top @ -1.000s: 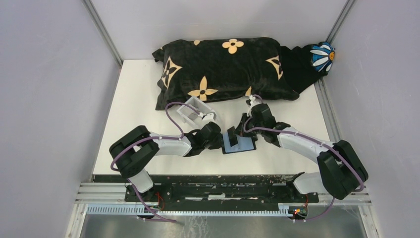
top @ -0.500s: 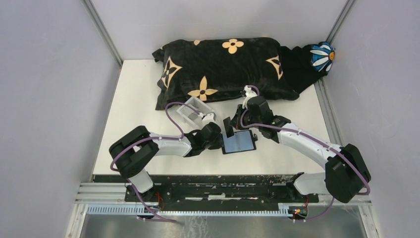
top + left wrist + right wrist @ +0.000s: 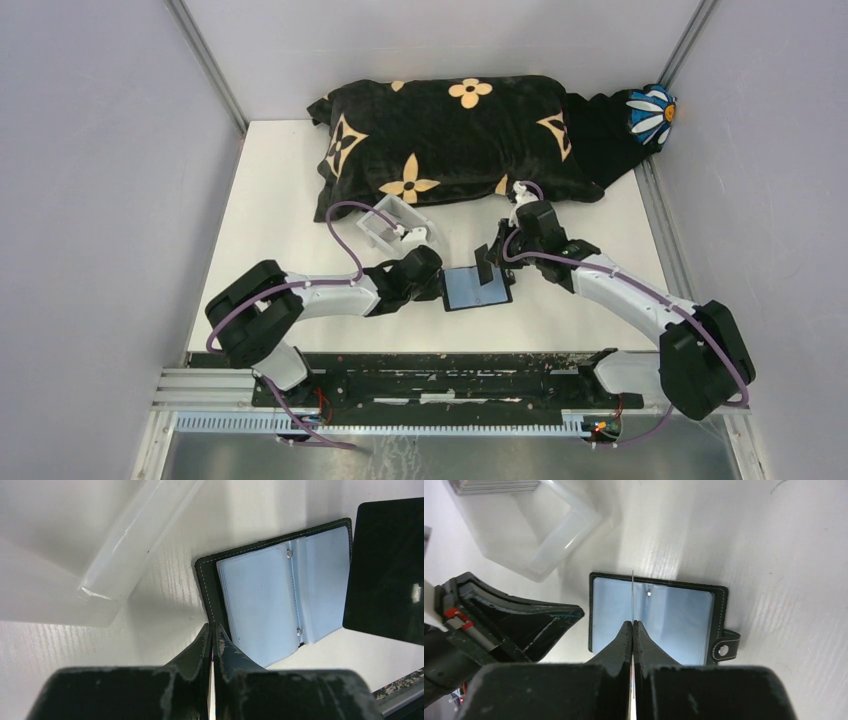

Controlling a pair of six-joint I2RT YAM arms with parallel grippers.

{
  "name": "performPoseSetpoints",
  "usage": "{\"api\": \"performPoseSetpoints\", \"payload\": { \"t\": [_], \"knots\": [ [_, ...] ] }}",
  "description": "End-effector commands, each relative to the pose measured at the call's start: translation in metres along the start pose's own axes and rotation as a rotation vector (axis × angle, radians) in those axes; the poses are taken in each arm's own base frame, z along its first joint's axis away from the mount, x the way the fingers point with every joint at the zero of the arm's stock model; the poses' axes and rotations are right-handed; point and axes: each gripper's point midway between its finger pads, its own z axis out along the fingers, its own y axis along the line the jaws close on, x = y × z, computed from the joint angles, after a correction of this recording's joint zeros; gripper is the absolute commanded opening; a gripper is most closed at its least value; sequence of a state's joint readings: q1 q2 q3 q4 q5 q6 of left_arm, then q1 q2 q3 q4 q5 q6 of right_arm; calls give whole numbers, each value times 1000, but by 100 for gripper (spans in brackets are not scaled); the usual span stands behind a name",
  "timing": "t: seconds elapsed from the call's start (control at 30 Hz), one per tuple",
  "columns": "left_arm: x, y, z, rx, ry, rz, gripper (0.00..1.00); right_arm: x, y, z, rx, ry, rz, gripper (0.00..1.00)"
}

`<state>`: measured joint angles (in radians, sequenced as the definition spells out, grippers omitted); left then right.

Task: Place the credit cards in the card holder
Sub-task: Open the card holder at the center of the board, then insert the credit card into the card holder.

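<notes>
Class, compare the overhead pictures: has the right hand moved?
Yes. The right hand, gripping a dark card, has shifted right, away from the clear box, toward the middle of the wallet.

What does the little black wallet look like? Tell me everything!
The card holder is small, black and leather-like, with pale stitching and a snap tab. It lies open, flat on the white table, showing clear bluish sleeves that look empty. A dark card is held on edge over its middle. The left gripper, shut, sits at one edge.
</notes>
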<state>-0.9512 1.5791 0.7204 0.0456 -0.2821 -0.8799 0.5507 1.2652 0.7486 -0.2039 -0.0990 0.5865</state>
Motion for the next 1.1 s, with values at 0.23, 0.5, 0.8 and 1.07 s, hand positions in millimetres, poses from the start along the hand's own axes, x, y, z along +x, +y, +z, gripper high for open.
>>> {"api": "performPoseSetpoints", "payload": {
  "t": [0.23, 0.5, 0.8, 1.07],
  "knots": [
    [-15, -20, -6, 54, -25, 48, 8, 9, -1, 18, -96, 38, 81, 1],
    [-12, -21, -2, 56, -11, 55, 7, 15, -6, 26, -114, 55, 121, 1],
    [-3, -18, 3, 51, 16, 53, 5, 24, -12, 30, -112, 68, 141, 1],
    [4, -15, 8, 48, 35, 48, 4, 31, -16, 33, -114, 79, 154, 1]
  ]
}}
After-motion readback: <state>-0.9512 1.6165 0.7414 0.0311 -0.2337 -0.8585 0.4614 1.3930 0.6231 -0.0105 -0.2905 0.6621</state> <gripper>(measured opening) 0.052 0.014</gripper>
